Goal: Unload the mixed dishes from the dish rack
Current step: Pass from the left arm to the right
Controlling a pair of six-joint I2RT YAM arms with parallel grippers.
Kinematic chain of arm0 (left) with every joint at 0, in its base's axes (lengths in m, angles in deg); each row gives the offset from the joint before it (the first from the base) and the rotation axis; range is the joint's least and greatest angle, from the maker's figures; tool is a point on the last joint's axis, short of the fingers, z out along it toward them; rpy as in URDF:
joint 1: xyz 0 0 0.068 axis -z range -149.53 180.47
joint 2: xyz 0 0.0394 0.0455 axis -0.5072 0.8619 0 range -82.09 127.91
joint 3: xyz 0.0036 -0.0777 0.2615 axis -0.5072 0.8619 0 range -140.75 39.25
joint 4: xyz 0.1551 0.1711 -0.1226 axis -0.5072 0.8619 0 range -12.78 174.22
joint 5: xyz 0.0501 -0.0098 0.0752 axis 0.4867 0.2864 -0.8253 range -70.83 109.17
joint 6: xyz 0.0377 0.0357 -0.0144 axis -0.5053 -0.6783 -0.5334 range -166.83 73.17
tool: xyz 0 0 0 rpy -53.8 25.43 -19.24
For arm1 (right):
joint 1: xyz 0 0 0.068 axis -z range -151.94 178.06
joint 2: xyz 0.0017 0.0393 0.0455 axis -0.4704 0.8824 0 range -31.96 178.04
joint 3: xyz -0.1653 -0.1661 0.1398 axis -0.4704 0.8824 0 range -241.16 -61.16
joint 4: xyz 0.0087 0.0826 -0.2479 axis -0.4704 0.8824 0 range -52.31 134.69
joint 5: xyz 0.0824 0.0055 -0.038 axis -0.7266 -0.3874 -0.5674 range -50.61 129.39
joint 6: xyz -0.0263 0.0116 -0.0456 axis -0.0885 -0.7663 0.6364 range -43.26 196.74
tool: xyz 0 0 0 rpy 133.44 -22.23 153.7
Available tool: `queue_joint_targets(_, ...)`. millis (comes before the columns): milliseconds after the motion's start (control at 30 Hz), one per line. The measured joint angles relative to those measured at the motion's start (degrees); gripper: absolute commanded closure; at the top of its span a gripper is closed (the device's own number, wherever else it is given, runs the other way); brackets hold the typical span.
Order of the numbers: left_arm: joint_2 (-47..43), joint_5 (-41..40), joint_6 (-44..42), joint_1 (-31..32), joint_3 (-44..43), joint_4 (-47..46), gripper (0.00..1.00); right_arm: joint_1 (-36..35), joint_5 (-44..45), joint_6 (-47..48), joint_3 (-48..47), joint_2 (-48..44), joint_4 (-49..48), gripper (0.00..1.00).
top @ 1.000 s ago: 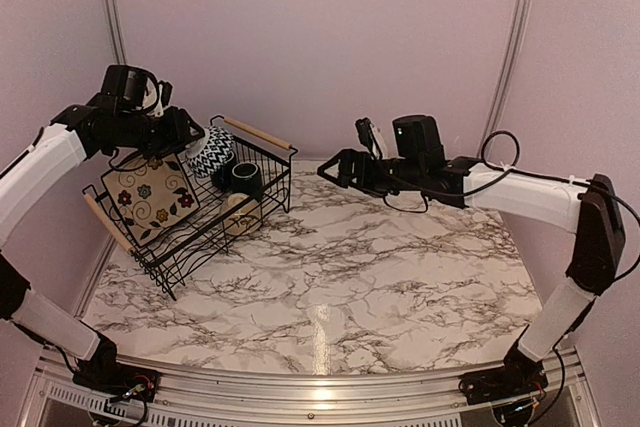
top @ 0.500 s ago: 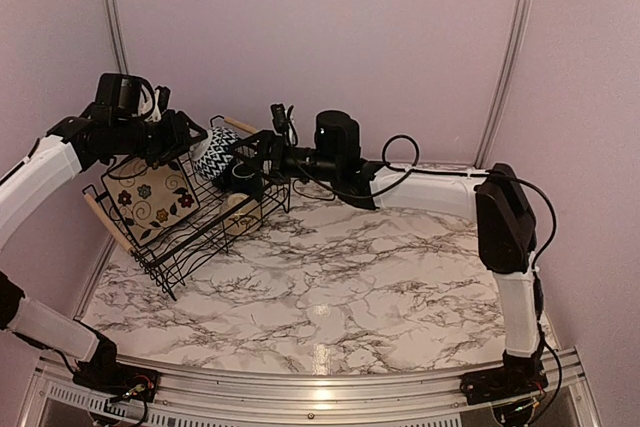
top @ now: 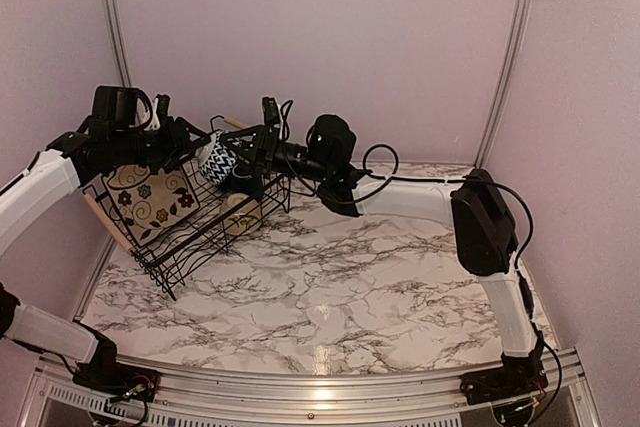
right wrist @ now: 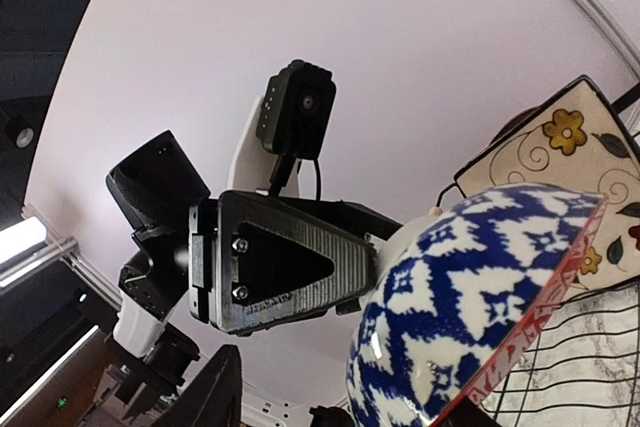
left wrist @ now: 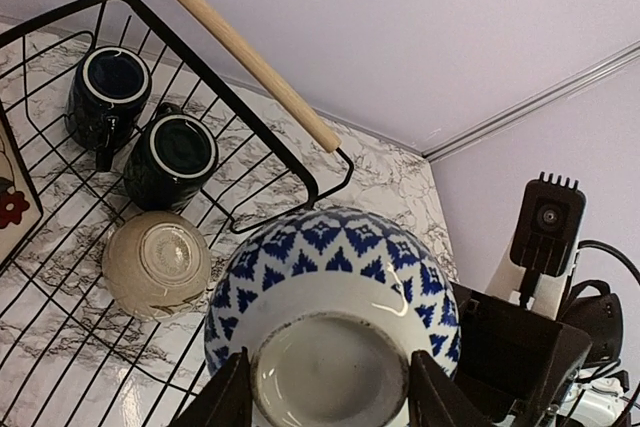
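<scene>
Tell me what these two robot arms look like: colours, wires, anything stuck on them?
Both the left arm and right arm have white tubular links joined by chunky black joints. Thin black cables loop loosely along the right one. The left pincer and right pincer are black, each carrying a small black camera on a white bracket.

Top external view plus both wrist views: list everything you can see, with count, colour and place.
rack: one, black wire with wooden handles, far left of table
square plate: one, cream with flowers, standing in rack
mugs: two, dark blue, in rack near far handle
plain bowl: one, beige, in rack beside mugs, base showing
patterned bowl: one, blue and white, held above rack
table: one, white-grey marble
left claw: one, black, gripping patterned bowl's base
right claw: one, black, at patterned bowl's side, grip unclear
</scene>
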State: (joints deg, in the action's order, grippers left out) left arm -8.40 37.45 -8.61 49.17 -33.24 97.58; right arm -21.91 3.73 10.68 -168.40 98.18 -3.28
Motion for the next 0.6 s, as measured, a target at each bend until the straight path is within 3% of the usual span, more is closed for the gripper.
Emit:
queue_joint_targets(133,-0.9,1.4,1.5,0.0,1.8,-2.6,0.64,0.0,-0.3,-2.6,0.0,0.5,-2.5,0.62)
queue_joint_targets(367,-2.2,5.0,4.8,0.0,4.9,-8.2,0.58,0.0,-0.5,-7.5,-0.1,0.8,-5.1,0.99)
queue_joint_targets(433,-2.9,5.7,5.6,0.1,5.4,-9.2,0.49,0.0,-0.8,-8.9,-0.2,0.8,-6.1,1.0)
queue_joint_targets(600,-4.4,6.3,5.7,0.0,5.5,-9.7,0.13,-0.3,-1.3,-8.7,-0.2,0.2,-6.9,1.0)
